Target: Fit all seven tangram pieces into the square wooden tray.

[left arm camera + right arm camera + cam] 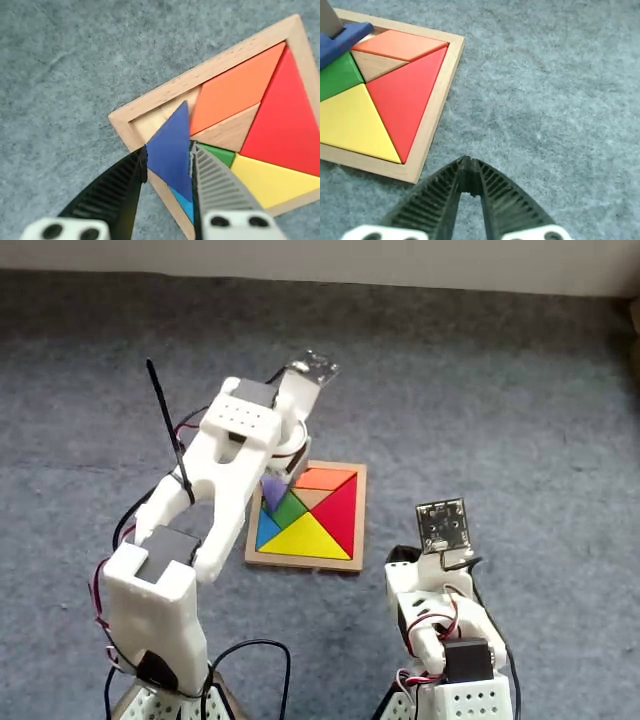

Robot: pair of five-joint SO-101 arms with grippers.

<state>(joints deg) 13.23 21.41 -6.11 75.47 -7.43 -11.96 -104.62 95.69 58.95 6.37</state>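
The square wooden tray [356,520] lies on the carpet and holds a red triangle [285,115], a yellow triangle [270,180], an orange parallelogram [235,90], a green piece [220,154], a light blue piece [185,209] and a plain wood triangle [227,132]. My left gripper [167,165] is shut on a dark blue triangle [172,150], held tilted just above the tray's bare corner [150,117]. From above, that gripper [276,478] stands over the tray's far left part. My right gripper [470,176] is shut and holds nothing, over carpet beside the tray's right edge [437,105].
Grey carpet [500,400] lies all around the tray, with free room to the right and behind. The right arm [440,610] stands near the front, right of the tray. A black cable [165,420] sticks up beside the left arm.
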